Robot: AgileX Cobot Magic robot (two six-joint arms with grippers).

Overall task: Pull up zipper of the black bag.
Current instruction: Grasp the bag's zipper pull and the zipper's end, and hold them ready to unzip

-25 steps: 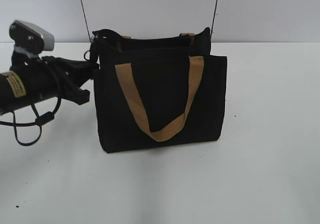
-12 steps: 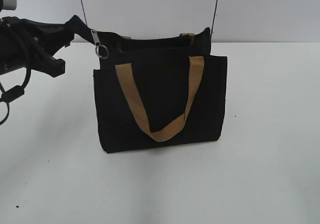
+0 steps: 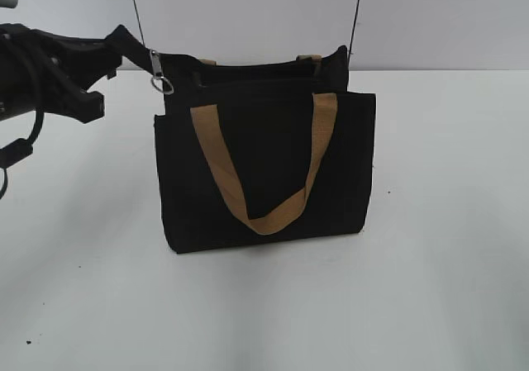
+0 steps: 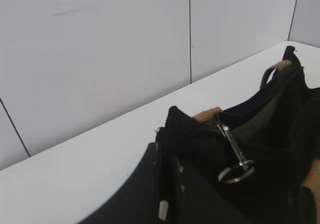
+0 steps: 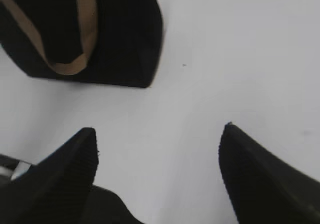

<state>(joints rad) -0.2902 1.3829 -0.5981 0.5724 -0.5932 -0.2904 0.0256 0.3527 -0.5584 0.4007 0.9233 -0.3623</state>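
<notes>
Left tool [image 3: 116, 45] barely shifted, clamped on black bag [image 3: 264, 168] corner beside zipper [image 4: 235, 156], right tool [image 5: 157, 159] apart.

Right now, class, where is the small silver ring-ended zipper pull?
In the exterior view, the silver zipper pull hangs at the black fabric bag's top left corner, beside the left hand.

You see matt black cloth bag [image 3: 264, 168], tan webbing handles [image 3: 264, 160], shiny metal zipper [image 4: 235, 156], smooth, probably laminate, white table [image 3: 430, 288].

black bag [image 4: 260, 149] on white table [image 4: 90, 159] | zipper [image 4: 235, 156] pull dangling at corner
</notes>
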